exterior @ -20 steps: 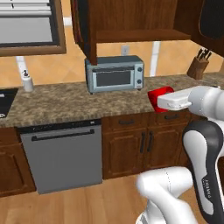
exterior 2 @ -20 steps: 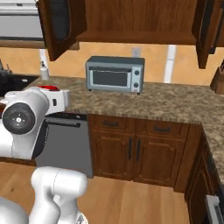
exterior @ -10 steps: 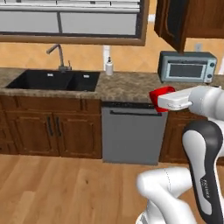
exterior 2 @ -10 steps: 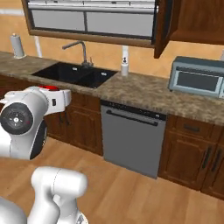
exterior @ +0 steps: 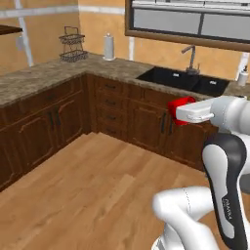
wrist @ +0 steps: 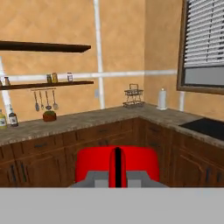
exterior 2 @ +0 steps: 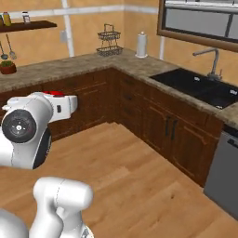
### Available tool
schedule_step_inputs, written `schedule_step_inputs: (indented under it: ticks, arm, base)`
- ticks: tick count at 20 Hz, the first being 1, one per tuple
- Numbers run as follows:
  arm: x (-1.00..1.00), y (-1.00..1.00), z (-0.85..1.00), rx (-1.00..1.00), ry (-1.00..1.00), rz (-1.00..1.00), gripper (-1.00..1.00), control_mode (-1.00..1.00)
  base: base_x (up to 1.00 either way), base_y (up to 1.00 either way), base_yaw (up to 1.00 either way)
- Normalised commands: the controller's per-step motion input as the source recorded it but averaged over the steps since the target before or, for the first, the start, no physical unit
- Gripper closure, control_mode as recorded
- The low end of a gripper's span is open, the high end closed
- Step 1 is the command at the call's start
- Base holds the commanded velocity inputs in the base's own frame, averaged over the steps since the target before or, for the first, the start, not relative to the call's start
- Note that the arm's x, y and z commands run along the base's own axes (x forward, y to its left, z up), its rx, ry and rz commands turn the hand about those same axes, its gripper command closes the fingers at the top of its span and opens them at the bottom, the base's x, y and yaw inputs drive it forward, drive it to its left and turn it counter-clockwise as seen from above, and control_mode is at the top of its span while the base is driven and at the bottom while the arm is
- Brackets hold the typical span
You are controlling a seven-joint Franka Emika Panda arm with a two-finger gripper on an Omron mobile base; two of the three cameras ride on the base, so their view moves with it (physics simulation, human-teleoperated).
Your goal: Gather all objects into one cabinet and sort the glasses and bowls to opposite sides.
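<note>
Gripper (wrist: 117, 173) is closed on a red cup (wrist: 117, 162), fingers clamped tight w/ the dark-striped red handle running down the cup's front at bottom center of the hand view. In the left base view the cup (exterior: 179, 109) shows right of center, at the tip of the white hand, in front of the lower cabinets (exterior: 146, 122) below the sink (exterior: 183, 80). In the right base view just a sliver of the cup (exterior 2: 53, 93) peeks over the top of the hand, left of center. Arm is held up off the counter, cup in the air, touching nothing else. Surroundings: L-shaped stone counter (exterior 2: 88, 62) w/ dark wood cabinets under it, wood floor (exterior: 93, 185) across the lower half of both base views. Wire basket (exterior 2: 109, 43) and paper towel roll (exterior 2: 141, 45) sit near the counter corner, upper middle of the right base view; both also in the hand view, right of center, basket (wrist: 133, 98) just left of the roll (wrist: 162, 99). Faucet (exterior 2: 211, 62) behind the sink at upper right. Window (exterior: 190, 22) along the top right of the left base view. Hand view upper left: two dark wall shelves (wrist: 46, 85), lower one w/ small jars, utensils hanging under it, small potted plant (wrist: 49, 115) on the counter below.
</note>
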Motion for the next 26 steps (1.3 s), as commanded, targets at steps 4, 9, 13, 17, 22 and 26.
schedule_step_inputs:
  ticks: [4, 9, 13, 17, 22, 26]
  arm:
    - [0.0, 0.0, 0.0, 0.0, 0.0, 0.0, 1.0, 1.0]
    - [0.0, 0.0, 0.0, 0.0, 0.0, 0.0, 1.0, 1.0]
    - [0.0, 0.0, 0.0, 0.0, 0.0, 0.0, 1.0, 1.0]
    - [0.0, 0.0, 0.0, 0.0, 0.0, 0.0, 1.0, 1.0]
    - [0.0, 0.0, 0.0, 0.0, 0.0, 0.0, 1.0, 1.0]
    - [0.0, 0.0, 0.0, 0.0, 0.0, 0.0, 1.0, 1.0]
  base:
    - [-0.42, 0.94, 0.86]
    - [-0.18, 0.99, 0.78]
    - [0.08, 1.0, 0.62]
    - [0.76, 1.0, 0.38]
    - [1.0, 0.9, 0.14]
    - [1.0, 0.83, 0.07]
